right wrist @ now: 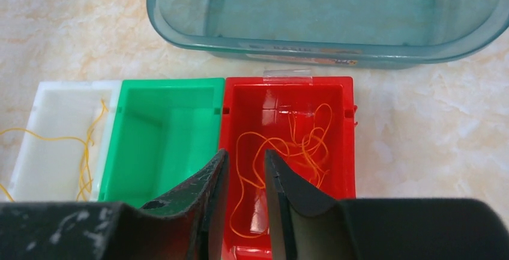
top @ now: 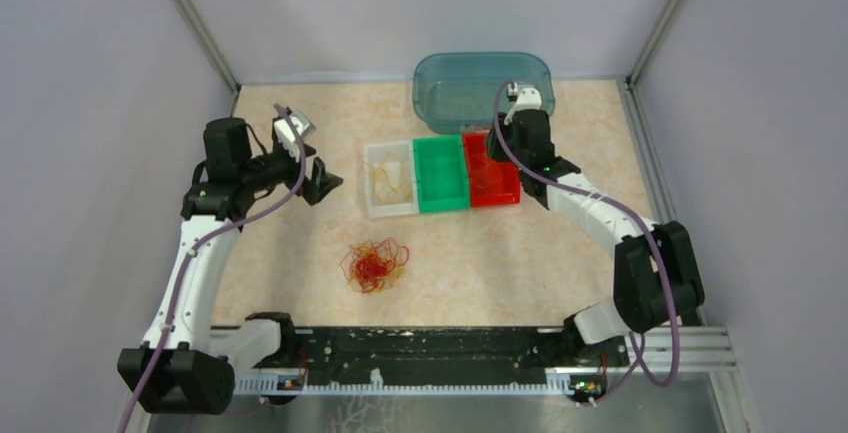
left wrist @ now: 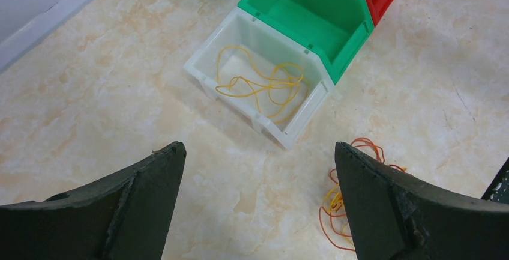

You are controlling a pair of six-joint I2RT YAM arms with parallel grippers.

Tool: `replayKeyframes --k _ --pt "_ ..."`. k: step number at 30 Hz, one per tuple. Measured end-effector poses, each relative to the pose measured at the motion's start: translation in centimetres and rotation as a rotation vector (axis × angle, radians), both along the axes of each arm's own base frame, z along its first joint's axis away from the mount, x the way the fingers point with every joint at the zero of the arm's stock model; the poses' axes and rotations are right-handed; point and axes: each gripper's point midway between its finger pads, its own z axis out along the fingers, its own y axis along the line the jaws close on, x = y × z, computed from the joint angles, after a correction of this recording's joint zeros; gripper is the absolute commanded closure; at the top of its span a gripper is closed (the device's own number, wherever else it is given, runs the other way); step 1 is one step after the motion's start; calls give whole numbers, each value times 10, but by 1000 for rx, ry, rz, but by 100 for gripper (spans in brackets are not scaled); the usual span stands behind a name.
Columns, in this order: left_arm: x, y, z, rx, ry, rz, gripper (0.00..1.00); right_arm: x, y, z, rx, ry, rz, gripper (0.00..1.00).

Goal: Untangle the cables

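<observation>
Right wrist shows right gripper (right wrist: 245,153) barely parted over the red bin (right wrist: 288,81)'s orange wire (right wrist: 312,146): it should widen fully, then lift straight, avoiding snags; left gripper (left wrist: 259,146) gapes open.

From above, the right arm (top: 590,203) covers the far end of the red bin (top: 490,189). In the left wrist view, one finger (left wrist: 414,212) of the left gripper (left wrist: 258,147) hides part of the cables (left wrist: 334,203).

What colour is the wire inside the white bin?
The wire is yellow; the left wrist view shows it best.
</observation>
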Motion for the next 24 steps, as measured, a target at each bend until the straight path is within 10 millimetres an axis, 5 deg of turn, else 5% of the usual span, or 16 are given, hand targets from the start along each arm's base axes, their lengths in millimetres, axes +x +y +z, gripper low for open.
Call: replayKeyframes --k 7,8,9,10,19,24 --pt "-6 -2 -6 5 14 -27 0 -3 8 3 19 1 49 46" --pt "-7 -3 -6 4 15 -32 0 -4 10 4 22 -1 57 39" --pt "-8 -3 -6 2 15 -37 0 -6 12 7 27 -6 68 13" --pt "-9 -4 -6 1 16 -43 0 -8 14 12 30 -17 80 2" --pt "-25 -9 -16 9 22 -110 0 -47 40 82 277 -185 229 1" --pt "-33 -12 -22 5 38 -136 0 -93 103 69 257 -120 448 15"
